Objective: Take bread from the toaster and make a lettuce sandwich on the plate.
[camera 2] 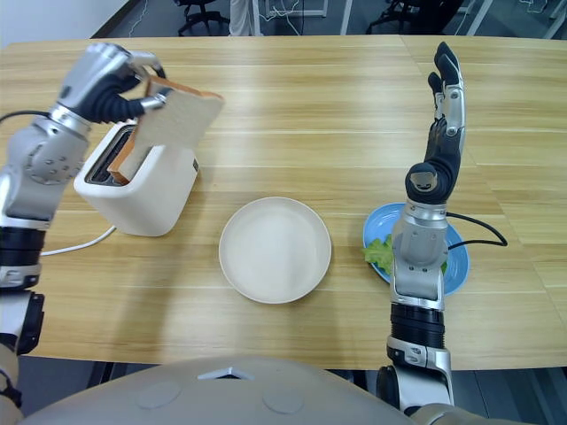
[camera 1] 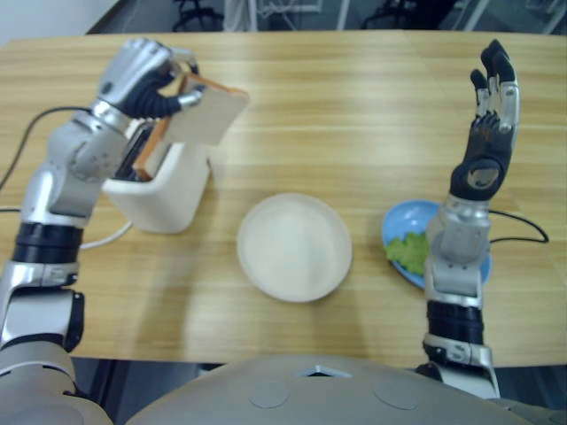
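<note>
Bread slice (camera 2: 182, 115), pale and flat with a brown crust along its upper edge, hangs tilted above the toaster (camera 2: 155, 195). The curled fingers of the left robot hand (camera 2: 106, 81) pinch it at its top corner. The slice's lower end hangs clear of the toaster's dark slots, where a second slice sits. The toaster is a smooth white box with rounded corners. It stands on the left part of the table (camera 2: 310, 115), whose top is light wood with long straight grain. A white cord (camera 2: 75, 243) runs from the toaster's near side toward the left edge.

Just right of the toaster, near the front middle of the table, lies the plate (camera 2: 275, 252). It is round, cream and matt, with a shallow raised rim and nothing on it. To its right and apart from it sits a smaller blue dish (camera 2: 456, 261), glossy, carrying a crinkled green lettuce leaf (camera 2: 379, 252) on its left side. The right forearm stands in front of this dish and hides its middle.

The right robot hand (camera 2: 443, 102), black and silver, is raised upright well above the table. Its fingers are straight, close together and pointing up, and they hold nothing. A thin black cable (camera 2: 483, 232) curves across the wood by the blue dish's right side.
</note>
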`<state>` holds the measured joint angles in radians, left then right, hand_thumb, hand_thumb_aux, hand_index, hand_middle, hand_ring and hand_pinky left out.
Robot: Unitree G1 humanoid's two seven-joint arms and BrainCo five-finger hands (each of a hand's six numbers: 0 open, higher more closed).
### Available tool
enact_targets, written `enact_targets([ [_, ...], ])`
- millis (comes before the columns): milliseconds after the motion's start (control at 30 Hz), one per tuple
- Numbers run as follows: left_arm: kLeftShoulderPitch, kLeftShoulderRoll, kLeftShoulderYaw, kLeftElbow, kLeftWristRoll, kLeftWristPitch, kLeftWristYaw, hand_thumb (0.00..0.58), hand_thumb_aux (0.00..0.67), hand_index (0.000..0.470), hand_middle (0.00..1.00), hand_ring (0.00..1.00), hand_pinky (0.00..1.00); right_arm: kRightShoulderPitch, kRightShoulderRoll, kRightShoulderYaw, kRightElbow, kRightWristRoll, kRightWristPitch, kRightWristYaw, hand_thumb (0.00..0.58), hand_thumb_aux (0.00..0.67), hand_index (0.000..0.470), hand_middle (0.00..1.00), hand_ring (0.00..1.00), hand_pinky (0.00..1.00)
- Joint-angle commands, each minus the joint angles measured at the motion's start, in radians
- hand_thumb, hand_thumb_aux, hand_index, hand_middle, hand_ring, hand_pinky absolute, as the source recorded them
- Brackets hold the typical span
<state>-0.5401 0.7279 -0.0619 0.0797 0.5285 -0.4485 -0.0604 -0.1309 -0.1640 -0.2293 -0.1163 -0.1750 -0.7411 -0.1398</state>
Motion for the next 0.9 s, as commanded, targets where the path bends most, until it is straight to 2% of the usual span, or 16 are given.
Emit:
enact_targets([
  [33, 0.01, -0.043, -0.054, -0.009, 0.035, -0.024, -0.007, 0.58, 0.67, 0.46, 1.0, 1.0, 1.0, -0.018, 0.001, 0.008, 0.024, 0.002, -0.006, -0.003, 0.0, 0.0, 0.0, 0.0, 0.0, 0.0],
  [367, 0.036, -0.169, -0.196, 0.104, 0.147, -0.127, 0.078, 0.58, 0.67, 0.46, 1.0, 1.0, 1.0, -0.02, -0.002, 0.008, 0.033, 0.009, -0.013, 0.003, 0.0, 0.0, 0.0, 0.0, 0.0, 0.0],
  [900, 0.195, -0.261, -0.357, 0.14, 0.254, -0.213, 0.126, 0.58, 0.67, 0.46, 1.0, 1.0, 1.0, 0.006, -0.003, 0.009, 0.002, 0.023, 0.0, 0.015, 0.0, 0.0, 0.0, 0.0, 0.0, 0.0],
])
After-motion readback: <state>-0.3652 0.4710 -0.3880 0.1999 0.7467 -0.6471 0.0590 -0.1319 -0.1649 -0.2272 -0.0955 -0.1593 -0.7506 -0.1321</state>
